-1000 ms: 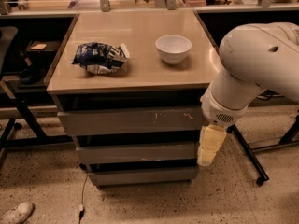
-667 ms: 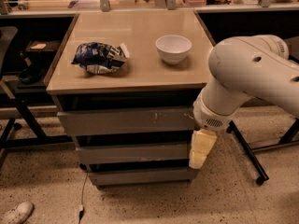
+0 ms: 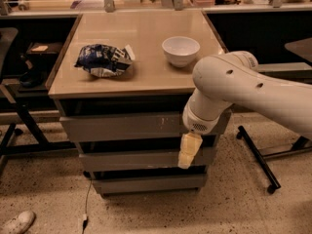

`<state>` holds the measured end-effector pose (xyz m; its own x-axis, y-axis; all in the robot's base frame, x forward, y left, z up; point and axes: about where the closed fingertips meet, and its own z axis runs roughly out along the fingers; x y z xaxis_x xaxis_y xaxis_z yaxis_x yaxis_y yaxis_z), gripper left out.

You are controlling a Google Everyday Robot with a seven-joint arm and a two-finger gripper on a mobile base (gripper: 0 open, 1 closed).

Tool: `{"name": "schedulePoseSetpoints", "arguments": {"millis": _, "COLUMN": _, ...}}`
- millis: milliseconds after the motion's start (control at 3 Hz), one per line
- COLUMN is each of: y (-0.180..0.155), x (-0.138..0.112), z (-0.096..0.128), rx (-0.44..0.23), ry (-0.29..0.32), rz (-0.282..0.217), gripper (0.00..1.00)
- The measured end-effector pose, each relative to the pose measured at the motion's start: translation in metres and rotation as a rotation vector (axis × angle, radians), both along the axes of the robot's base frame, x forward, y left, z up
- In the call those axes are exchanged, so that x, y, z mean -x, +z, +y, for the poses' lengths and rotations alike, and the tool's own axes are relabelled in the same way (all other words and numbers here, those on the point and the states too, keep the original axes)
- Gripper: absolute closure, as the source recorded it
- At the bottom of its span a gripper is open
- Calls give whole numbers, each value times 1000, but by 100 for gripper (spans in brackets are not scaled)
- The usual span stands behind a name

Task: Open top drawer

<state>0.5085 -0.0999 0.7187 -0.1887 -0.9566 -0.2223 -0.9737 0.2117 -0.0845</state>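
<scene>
One gripper (image 3: pixel 187 152) below shut top drawer (image 3: pixel 122 126) (grip state unclear); bag (image 3: pixel 103 60) lettering unreadable.

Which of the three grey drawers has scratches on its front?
The top drawer, the tallest one: small pale scratches mark it right of centre. The gripper hangs lower, before the middle drawer.

Worktop (image 3: pixel 146 57): looked smooth, matt tan laminate.
Top drawer (image 3: pixel 122 126): front was matt grey, scuffed right of centre.
Bowl (image 3: pixel 181 50): glossy white, ceramic-like.
Bag (image 3: pixel 103 60): crinkled, shiny film.
Arm (image 3: pixel 229 87): smooth white plastic shell.
Gripper (image 3: pixel 185 159): matt cream, hung just below the top drawer, right side.
Floor (image 3: pixel 44 189): speckled, stone-like.
</scene>
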Motion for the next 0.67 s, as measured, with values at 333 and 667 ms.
{"name": "schedulePoseSetpoints", "arguments": {"millis": 333, "y": -15, "x": -23, "z": 9, "rx": -9, "ry": -3, "rz": -14, "gripper": 0}}
{"name": "schedulePoseSetpoints", "arguments": {"millis": 667, "y": -25, "x": -46, "z": 10, "rx": 6, "ry": -6, "rz": -31, "gripper": 0}}
